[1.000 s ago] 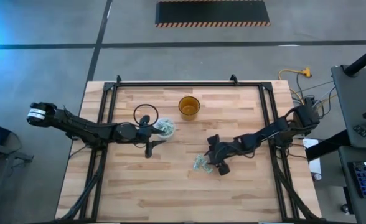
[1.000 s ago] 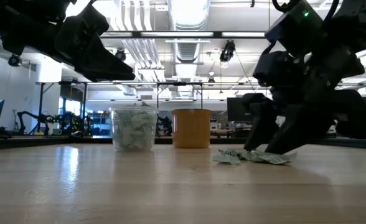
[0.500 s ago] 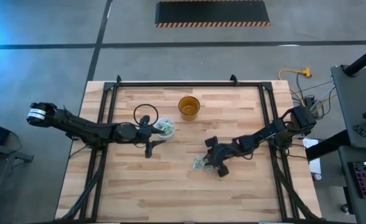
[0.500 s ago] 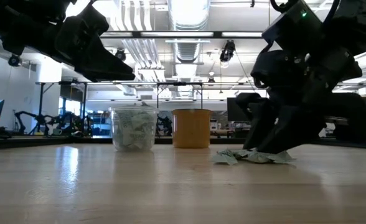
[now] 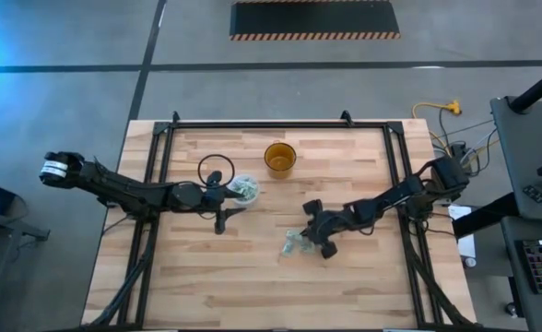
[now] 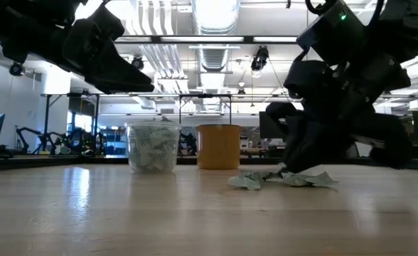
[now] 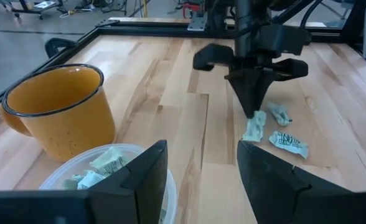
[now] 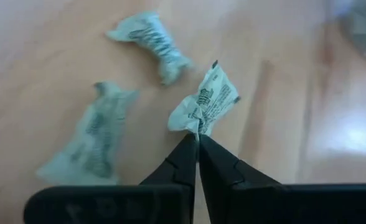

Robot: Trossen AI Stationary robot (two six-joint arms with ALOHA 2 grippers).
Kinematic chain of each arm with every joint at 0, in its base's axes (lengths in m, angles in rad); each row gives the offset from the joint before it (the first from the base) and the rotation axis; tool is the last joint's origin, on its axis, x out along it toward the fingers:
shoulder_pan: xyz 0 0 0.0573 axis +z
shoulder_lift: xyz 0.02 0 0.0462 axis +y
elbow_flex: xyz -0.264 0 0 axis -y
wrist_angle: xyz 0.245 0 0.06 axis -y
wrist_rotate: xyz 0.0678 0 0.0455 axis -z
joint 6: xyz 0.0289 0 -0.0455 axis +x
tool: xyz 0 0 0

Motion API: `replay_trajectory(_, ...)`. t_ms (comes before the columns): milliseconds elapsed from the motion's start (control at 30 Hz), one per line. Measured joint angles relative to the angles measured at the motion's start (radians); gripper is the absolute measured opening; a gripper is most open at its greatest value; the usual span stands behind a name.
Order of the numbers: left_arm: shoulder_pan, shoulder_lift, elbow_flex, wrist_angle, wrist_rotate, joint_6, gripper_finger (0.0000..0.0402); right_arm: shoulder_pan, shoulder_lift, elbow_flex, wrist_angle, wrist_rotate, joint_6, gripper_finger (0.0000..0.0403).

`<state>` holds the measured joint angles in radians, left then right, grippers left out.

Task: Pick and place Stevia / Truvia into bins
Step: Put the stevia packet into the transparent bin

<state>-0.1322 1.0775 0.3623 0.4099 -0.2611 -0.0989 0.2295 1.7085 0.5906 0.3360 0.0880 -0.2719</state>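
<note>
Three crumpled pale green and white Stevia sachets lie loose on the wooden table right of its middle. In the right wrist view one is at my fingertips and the other two lie beside it. My right gripper is shut on the first one. The translucent cup, with sachets in it, stands left of centre. My left gripper hovers open just above its near rim. My right gripper pinches the sachet's crumpled near end between its two fingertips. The fingers slant down at it from the table's right side. The rest of the sachet fans out beyond the tips, low over the wood; whether it is clear of the table I cannot tell.
An amber mug stands behind the translucent cup, toward the far edge. A black metal frame runs along the table's far edge and both sides. Bare wood lies along the near edge.
My right gripper's fingers have gone from open to shut on one sachet, and its wrist has rolled a little. The sachets beneath it have slid slightly toward the table's left.
</note>
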Motion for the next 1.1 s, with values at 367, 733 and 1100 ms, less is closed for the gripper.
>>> replay_trajectory(367,0.000,0.000,-0.001,0.000,0.000,0.000,0.0177,0.000,-0.130,0.008,-0.025,0.103,-0.005,0.0009)
replay_trajectory(733,-0.008,-0.068,0.003,-0.043,0.000,0.001,0.0177,-0.058,-0.196,0.012,0.137,0.185,-0.120,0.0009)
replay_trajectory(1100,-0.101,-0.279,0.003,-0.246,-0.005,-0.001,0.0177,-0.156,-0.121,0.136,0.140,0.118,-0.157,0.0009)
